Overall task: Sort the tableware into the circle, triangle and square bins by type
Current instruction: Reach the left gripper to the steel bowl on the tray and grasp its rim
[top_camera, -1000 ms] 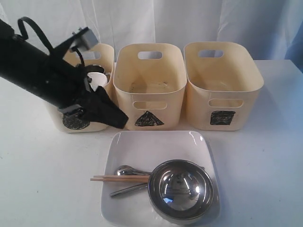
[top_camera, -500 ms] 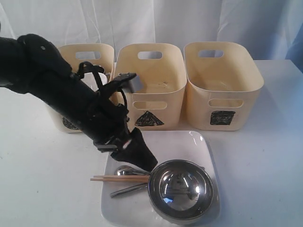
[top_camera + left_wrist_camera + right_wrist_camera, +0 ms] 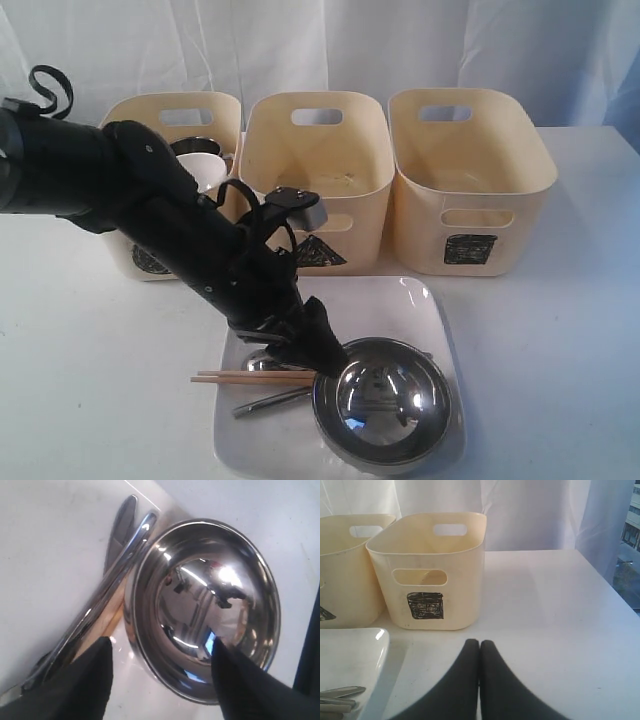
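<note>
The left hand (image 3: 327, 357) hung low over the plate (image 3: 395, 305), its arm slanting in from 10 o'clock. Its jaws stood wide apart and gripped nothing. In the wrist view one finger (image 3: 92, 680) was over the cutlery (image 3: 268, 402) and the other (image 3: 240, 680) over the inside of the steel bowl (image 3: 382, 400), so the hand straddled the bowl's rim. I could not tell whether either finger touched anything.

The steel bowl sat upright at the plate's 5 o'clock corner. At the bowl's 9 o'clock the chopsticks (image 3: 250, 377) lay level, side by side, their ends at the bowl's rim. The cutlery lay just beside them, at or under that rim; I could not tell which.

Three bins stood in a row on the counter (image 3: 560, 330) at the plate's 12 o'clock side: the circle bin (image 3: 128, 262) toward 10, the triangle bin (image 3: 320, 165) at 12, the square bin (image 3: 470, 170) toward 1. The circle bin held the white bowl (image 3: 205, 168), with a mug (image 3: 195, 147) showing at the bowl's 12 o'clock.

The right hand (image 3: 480, 644) was closed, fingers pressed together with nothing between them, above bare counter. The square bin stood ahead of it and the plate's corner was near.
</note>
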Motion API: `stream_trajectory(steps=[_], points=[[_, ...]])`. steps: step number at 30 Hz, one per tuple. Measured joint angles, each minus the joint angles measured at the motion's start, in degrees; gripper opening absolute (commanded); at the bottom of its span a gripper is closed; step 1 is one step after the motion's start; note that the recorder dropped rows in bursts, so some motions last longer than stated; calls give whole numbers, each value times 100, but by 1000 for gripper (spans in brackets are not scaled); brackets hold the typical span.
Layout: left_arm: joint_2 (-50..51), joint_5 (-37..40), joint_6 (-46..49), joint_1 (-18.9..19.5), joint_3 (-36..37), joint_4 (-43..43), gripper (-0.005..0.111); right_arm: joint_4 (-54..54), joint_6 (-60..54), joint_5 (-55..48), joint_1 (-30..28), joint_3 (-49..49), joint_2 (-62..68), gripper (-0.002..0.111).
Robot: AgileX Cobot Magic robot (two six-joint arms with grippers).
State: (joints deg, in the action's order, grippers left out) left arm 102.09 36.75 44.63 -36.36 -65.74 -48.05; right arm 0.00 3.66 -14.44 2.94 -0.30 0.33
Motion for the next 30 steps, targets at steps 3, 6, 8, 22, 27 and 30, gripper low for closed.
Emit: stream_trajectory(steps=[3, 6, 8, 22, 27, 30], points=[[70, -103, 0, 0, 0, 0, 61, 0, 0, 0, 0, 0, 0, 0], [135, -239, 0, 0, 0, 0, 61, 0, 0, 0, 0, 0, 0, 0], [170, -310, 0, 0, 0, 0, 61, 0, 0, 0, 0, 0, 0, 0], [614, -420, 11, -3, -9, -228, 40, 0, 0, 0, 0, 0, 0, 0], [614, -492, 22, -3, -9, -294, 15, 0, 0, 0, 0, 0, 0, 0], [614, -502, 22, -3, -9, -298, 7, 0, 0, 0, 0, 0, 0, 0]])
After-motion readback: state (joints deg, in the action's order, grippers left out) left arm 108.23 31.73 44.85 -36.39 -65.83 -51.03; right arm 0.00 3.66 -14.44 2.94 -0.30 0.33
